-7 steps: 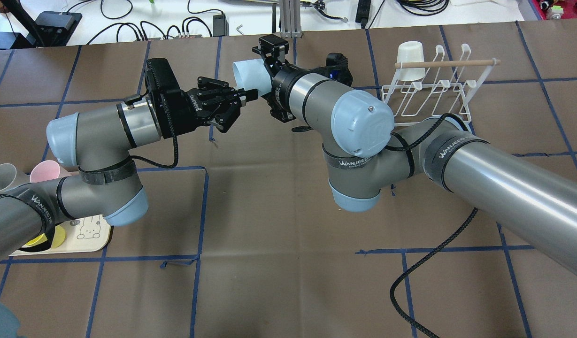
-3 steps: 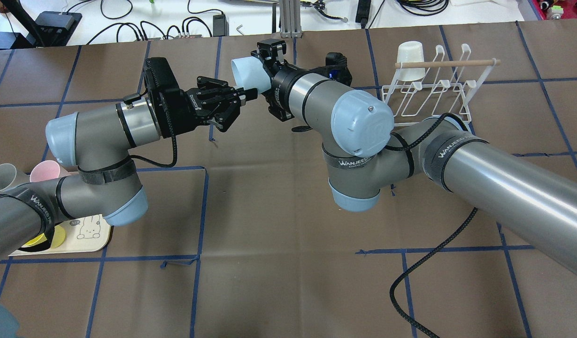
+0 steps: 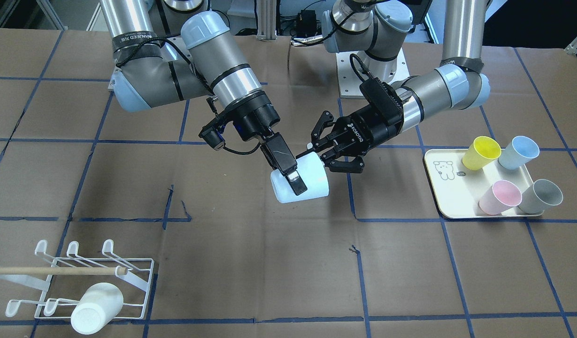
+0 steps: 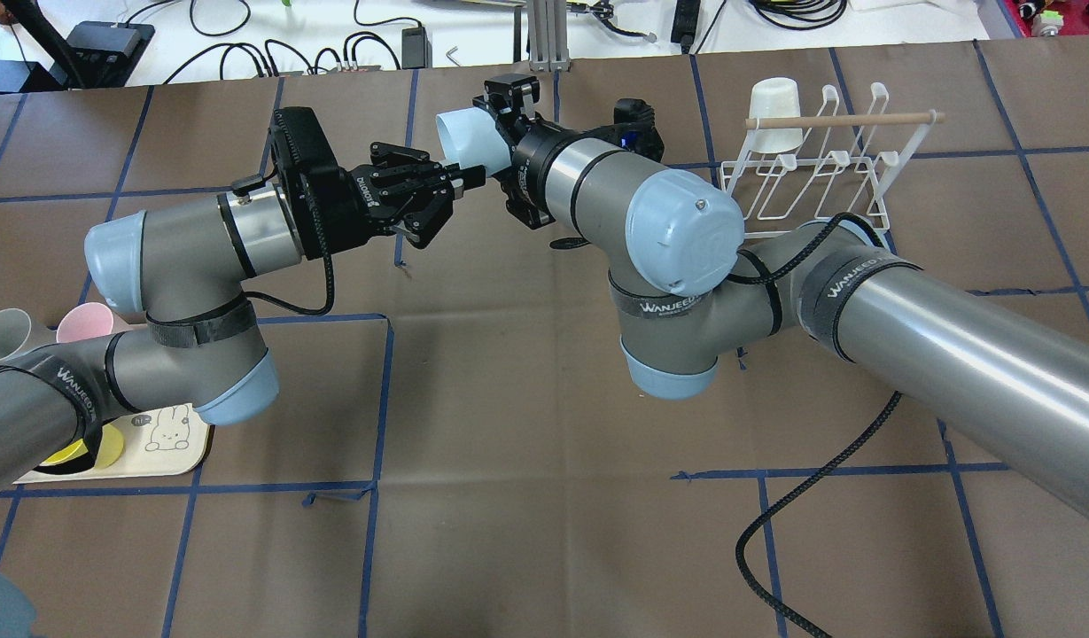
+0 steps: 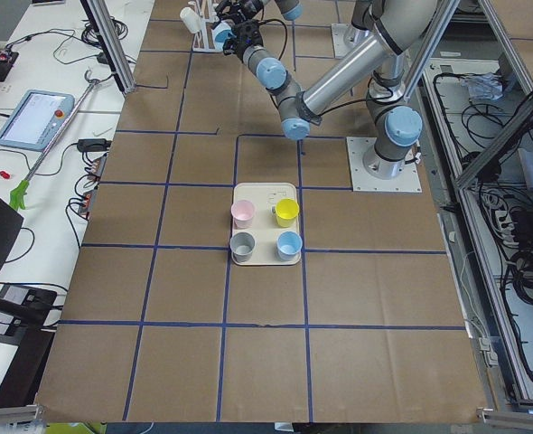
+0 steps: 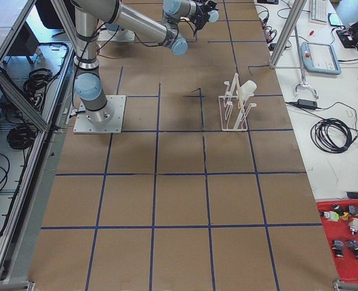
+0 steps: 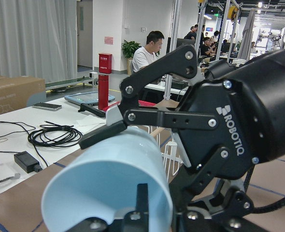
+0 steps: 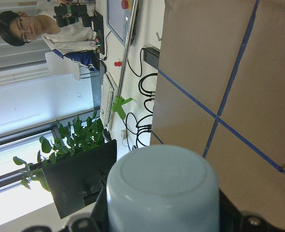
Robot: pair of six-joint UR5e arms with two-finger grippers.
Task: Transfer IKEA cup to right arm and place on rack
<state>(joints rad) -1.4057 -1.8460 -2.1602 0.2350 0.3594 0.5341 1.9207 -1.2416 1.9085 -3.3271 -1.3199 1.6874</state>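
Observation:
A pale blue cup [image 3: 311, 180] lies sideways in the air over the table's middle. My right gripper [image 3: 293, 179] is shut on it; one slim finger [image 3: 288, 164] lies along its outer wall. The cup also shows in the overhead view [image 4: 462, 137], the left wrist view [image 7: 108, 183] and base-on in the right wrist view [image 8: 162, 193]. My left gripper [image 3: 322, 152] is barely open, its jaws still close about the cup's rim. The white wire rack [image 3: 145, 263] stands at the table's far edge on my right, also in the overhead view [image 4: 810, 168].
A white cup [image 3: 96, 307] hangs on one rack prong. A cream tray [image 3: 450, 188] on my left holds yellow [image 3: 480, 152], blue [image 3: 518, 152], pink [image 3: 499, 197] and grey [image 3: 542, 196] cups. A black cable [image 4: 774, 523] trails over the table below my right arm.
My left gripper has opened slightly at the cup's rim. My right gripper has closed in on the cup.

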